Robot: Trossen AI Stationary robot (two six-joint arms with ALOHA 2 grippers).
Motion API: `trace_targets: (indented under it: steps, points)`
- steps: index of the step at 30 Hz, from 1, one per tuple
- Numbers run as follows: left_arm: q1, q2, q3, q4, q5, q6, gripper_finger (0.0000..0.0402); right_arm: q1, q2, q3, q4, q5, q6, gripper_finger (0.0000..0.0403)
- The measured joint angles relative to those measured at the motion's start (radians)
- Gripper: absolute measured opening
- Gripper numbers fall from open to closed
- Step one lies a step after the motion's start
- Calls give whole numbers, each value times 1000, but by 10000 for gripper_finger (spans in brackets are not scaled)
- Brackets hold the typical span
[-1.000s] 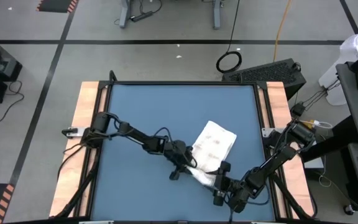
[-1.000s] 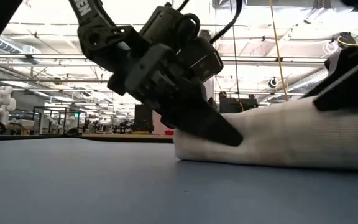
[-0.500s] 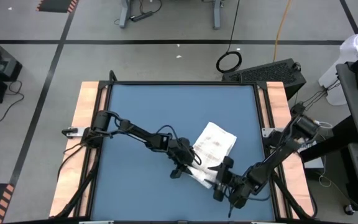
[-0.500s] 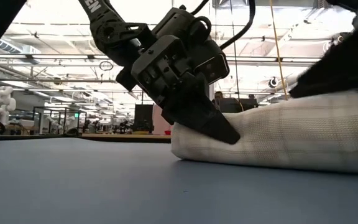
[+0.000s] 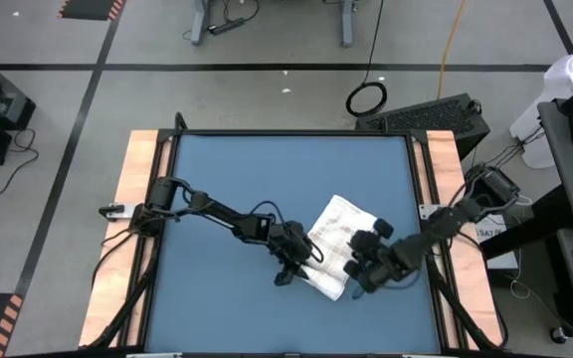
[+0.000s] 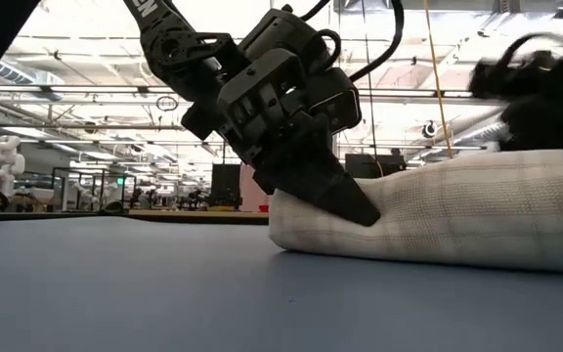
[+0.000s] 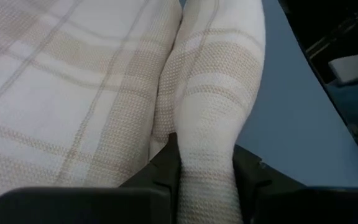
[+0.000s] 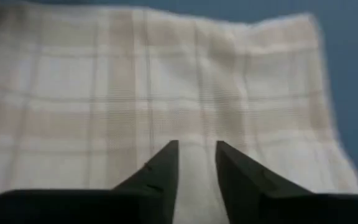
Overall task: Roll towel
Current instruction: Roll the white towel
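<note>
The white plaid towel [image 5: 346,224] lies right of the table's middle. Its near part is rolled into a thick roll [image 6: 457,210] that rests on the blue table [image 5: 227,199]. The flat part [image 7: 61,87] spreads out beyond the roll. My left gripper [image 7: 207,180] is shut on the roll's left end. My right gripper [image 5: 359,267] hangs just above the towel's right part [image 8: 166,81]. Its fingers [image 8: 166,165] stand close together with a narrow gap. It is blurred in the low view, and I see nothing between its fingers. My left gripper pinches the left end of the roll [image 7: 207,134] between its two fingers. The fingers [image 6: 345,200] slant down from the table's left side and point along the roll. The roll lies on the table, with its end bulging up between the fingers.
Wooden strips [image 5: 137,199] run along the table's left and right edges. Free blue table lies to the left of the towel and beyond it. A black case [image 5: 436,114] and a cable ring [image 5: 366,97] lie on the floor past the far edge.
My right gripper has left the roll's near right end. It has gone level toward the far edge, turning as it went, and now hangs over the towel. The roll's right end now shows uncovered in the low view. The roll stays on the table.
</note>
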Motion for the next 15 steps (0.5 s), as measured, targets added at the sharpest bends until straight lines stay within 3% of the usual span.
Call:
trace_targets:
  steps: [4,7,15]
  points:
    - [-5,-9,-1,-7,-1,-24,84,-117,0,-62,149,-128,-185,43]
    - [-4,-16,-2,-19,-7,-52,84,-203,0,-80,181,-163,-309,12]
    - [35,-45,-3,-76,-75,-147,84,-474,-1,-93,335,-249,-762,6]
